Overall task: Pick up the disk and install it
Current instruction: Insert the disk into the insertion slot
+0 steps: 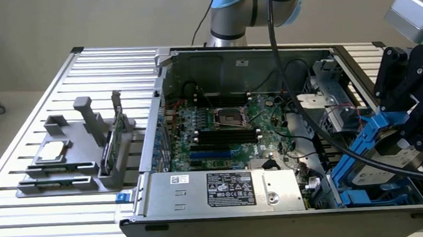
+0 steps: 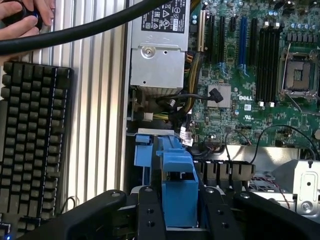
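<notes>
Exterior view: gripper [image 1: 409,131] at the exterior view's right, jaws half-spread and clamped on one disk [image 1: 372,161], which is tilted with its lower end inside the open case [image 1: 193,59]. One grey fixture [image 1: 74,154] sits on the slatted table [image 1: 26,218]. Wrist view adds one keyboard [image 2: 30,150] and one hand [image 2: 20,20] (on something small and dark). Two black fingers [image 2: 150,210] flank the disk's blue rail.

Tight around blue-railed silver-grey disk [image 1: 347,176] clamped in black gripper [image 2: 177,210]: thick black cable [image 1: 274,37] slung across, long grey box with white sticker [image 1: 223,189] near, loose black wires between. Open over ribbed aluminium table [image 1: 83,71] beside black keyboard [image 2: 32,145].
</notes>
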Robot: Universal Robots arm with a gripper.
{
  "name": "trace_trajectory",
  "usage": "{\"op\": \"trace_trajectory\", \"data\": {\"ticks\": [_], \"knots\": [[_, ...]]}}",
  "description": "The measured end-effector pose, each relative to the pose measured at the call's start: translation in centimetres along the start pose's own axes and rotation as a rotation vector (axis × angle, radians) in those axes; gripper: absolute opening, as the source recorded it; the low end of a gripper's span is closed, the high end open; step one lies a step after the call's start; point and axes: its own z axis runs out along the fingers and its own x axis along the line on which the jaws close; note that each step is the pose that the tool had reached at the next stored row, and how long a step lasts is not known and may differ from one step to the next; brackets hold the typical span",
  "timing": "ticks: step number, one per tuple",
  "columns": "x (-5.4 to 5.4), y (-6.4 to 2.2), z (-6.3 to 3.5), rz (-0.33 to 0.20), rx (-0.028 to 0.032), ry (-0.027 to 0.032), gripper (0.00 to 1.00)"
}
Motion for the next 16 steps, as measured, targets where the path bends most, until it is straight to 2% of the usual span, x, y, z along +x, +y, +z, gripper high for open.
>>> {"op": "trace_trajectory", "data": {"ticks": [2,4,16], "knots": [[-0.02,-0.03,0.01,0.000,-0.0006,0.0005,0.34],[-0.03,-0.07,0.04,0.000,-0.0009,0.0005,0.47],[-0.03,-0.14,0.07,0.000,-0.0015,0.0004,0.47]]}}
